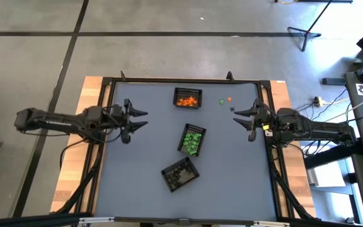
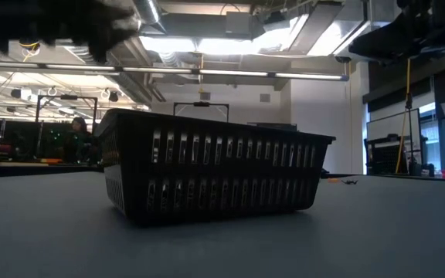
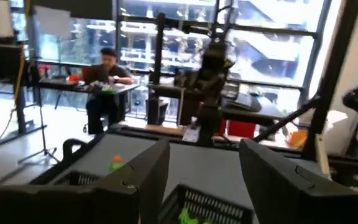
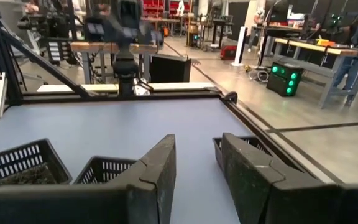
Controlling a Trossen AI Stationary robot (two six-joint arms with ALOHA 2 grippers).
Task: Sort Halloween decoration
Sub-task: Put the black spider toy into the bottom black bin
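Observation:
Three small black mesh baskets stand on the grey table. The far one (image 1: 187, 98) holds orange Halloween decoration, the middle one (image 1: 192, 140) green pieces, and the near one (image 1: 180, 174) dark pieces. Loose trinkets lie on the table near the far right: a green one (image 1: 221, 101), an orange one (image 1: 229, 99) and a dark one (image 1: 232, 108). My left gripper (image 1: 140, 120) hovers open at the table's left side, pointing level toward the baskets. My right gripper (image 1: 241, 116) hovers open at the right side, facing it. Both have nothing between their fingers (image 3: 148, 180) (image 4: 157, 174).
The near basket (image 2: 207, 177) fills the middle of the low view. A black frame rail (image 1: 181, 81) runs around the table's edges. Bare table lies between each gripper and the baskets. A person (image 3: 104, 74) sits at a desk in the room beyond the table.

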